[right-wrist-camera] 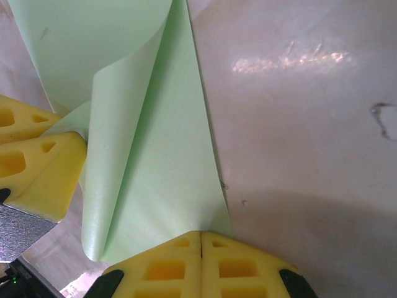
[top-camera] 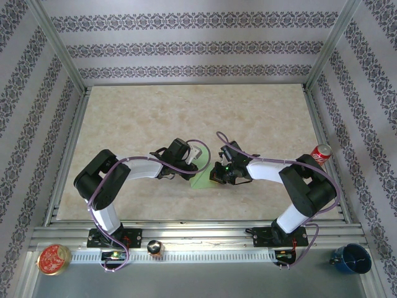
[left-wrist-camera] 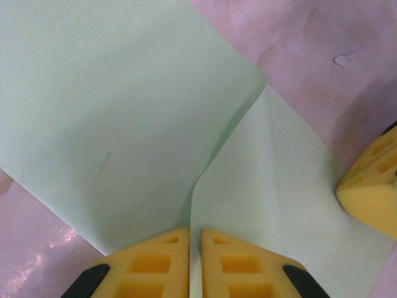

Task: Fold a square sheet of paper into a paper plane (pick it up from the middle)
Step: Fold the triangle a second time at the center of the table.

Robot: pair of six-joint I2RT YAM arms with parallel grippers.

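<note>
The left gripper [left-wrist-camera: 193, 264] is nearly closed on 1 edge of the square sheet of paper [left-wrist-camera: 124, 124], which spreads out ahead of it with a flap curling over. The right gripper [right-wrist-camera: 201, 264] is pinched closed on another edge, the sheet bowing just ahead of its tips. Holding it from 2 sides will probably let the arms bend the paper toward a first fold.

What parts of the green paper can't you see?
Left wrist view: the thin pale-green square sheet of paper runs off the frame; the left gripper covers the part between its fingers.
Right wrist view: the right gripper covers its edge; the curled flap hides what's underneath.
Top view: both grippers hide most of it.
</note>
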